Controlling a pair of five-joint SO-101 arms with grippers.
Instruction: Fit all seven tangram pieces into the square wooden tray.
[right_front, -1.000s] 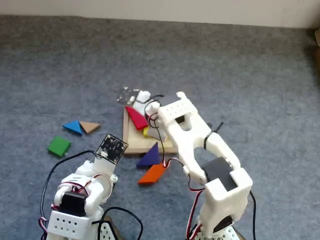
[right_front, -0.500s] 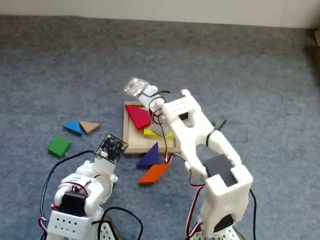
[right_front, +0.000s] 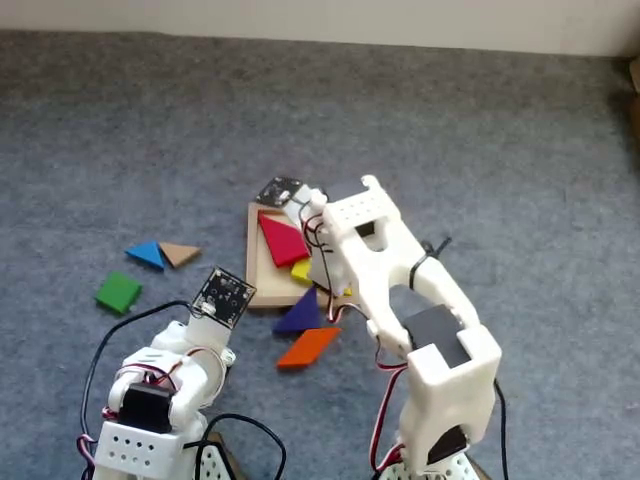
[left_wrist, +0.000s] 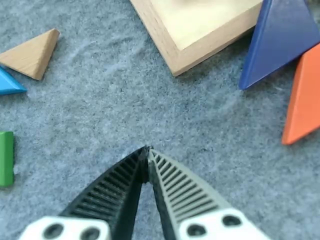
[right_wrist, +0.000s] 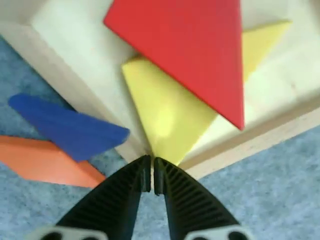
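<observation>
Square wooden tray sits mid-carpet, just ahead of the two arms.

- Red triangle lies inside it, long edge running diagonally from the far left corner toward the tray's middle. In the right wrist view its edge overlaps the yellow piece.
- Yellow piece is also in the tray, one tip pointing at the near rim.
- Dark blue triangle is outside, touching the near rim, apex pointing away from the robot toward the tray.
- Orange parallelogram lies just beside it on the robot's side, long axis slanting.
- Well apart on the left are the light blue triangle and tan triangle, tip to tip, with the green square nearer the robot.

Right arm is stretched forward over the tray's right half, wrist bent down. Right gripper has its fingers pressed together, holding nothing, tips at the near rim by the yellow tip.

Left arm is folded back near its base. Left gripper is pinched closed and empty, aimed down at bare carpet between the tray corner and the loose left pieces.
</observation>
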